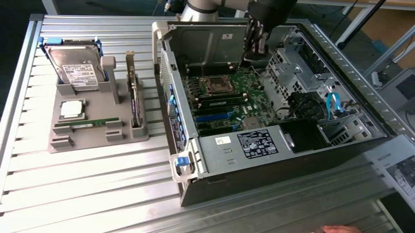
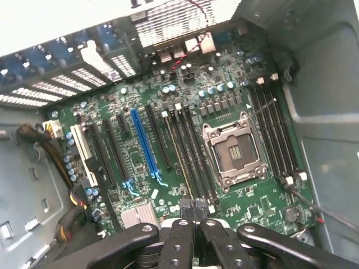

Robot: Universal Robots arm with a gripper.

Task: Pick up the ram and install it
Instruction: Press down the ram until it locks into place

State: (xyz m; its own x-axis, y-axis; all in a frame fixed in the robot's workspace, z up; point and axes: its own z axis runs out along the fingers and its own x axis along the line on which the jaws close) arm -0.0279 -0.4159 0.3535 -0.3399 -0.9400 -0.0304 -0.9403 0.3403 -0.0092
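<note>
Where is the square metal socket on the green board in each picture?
Exterior view: the processor socket sits on the green motherboard inside the open computer case, towards the picture's top, near the gripper.
Wrist view: the processor socket lies between two groups of black memory slots, just beyond the gripper.
Shared landmark: the blue slot on the same board.

A robotics lab bench: slatted aluminium table, opened desktop computer case at centre, grey parts fixture at left
</note>
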